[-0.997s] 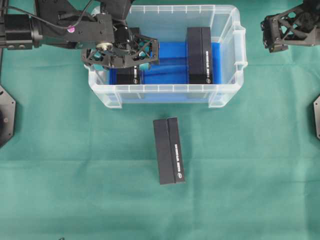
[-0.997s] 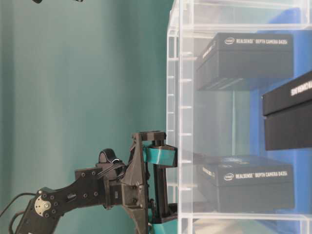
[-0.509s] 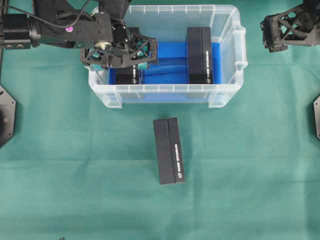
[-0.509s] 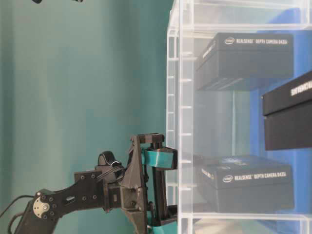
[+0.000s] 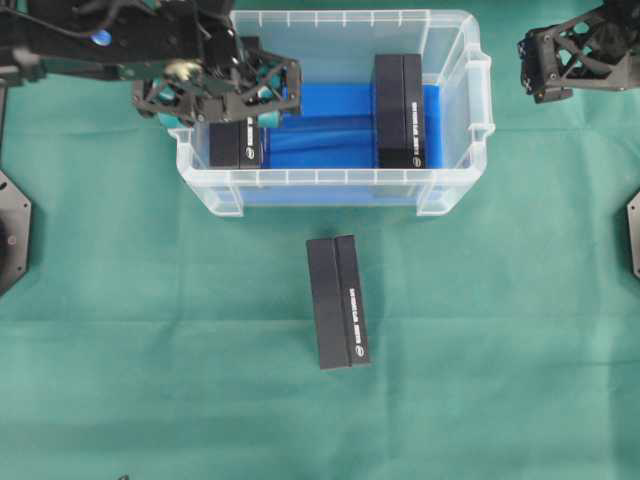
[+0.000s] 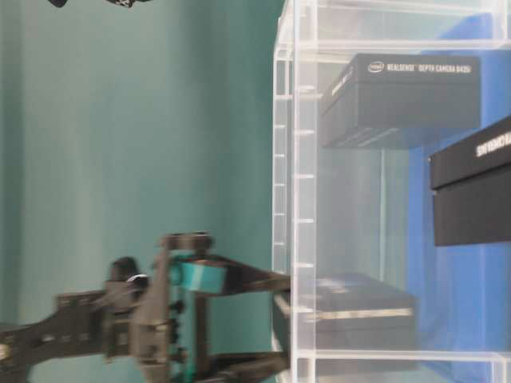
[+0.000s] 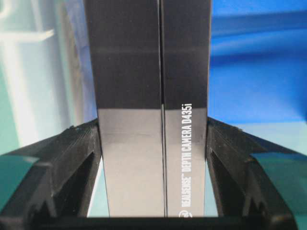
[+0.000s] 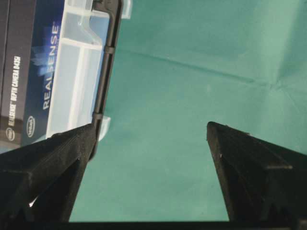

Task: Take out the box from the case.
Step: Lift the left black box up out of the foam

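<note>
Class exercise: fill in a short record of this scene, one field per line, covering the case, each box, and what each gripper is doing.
case: clear plastic case on the green cloth, blue lining inside
box in grip: black box at the case's left end, clamped between the fingers
left gripper: left gripper shut on that box, over the case's left end
second box: black box lying in the case's right half
third box: black box outside, on the cloth in front of the case
right gripper: right gripper open, empty, beside the case

Black skeletal arms, both. Left gripper point(image 5: 232, 92): open-truss fingers, teal pads, screw-studded links, a black cable and a round blue dot. Right gripper point(image 8: 152, 139): plain, wedge-shaped black fingers.
</note>
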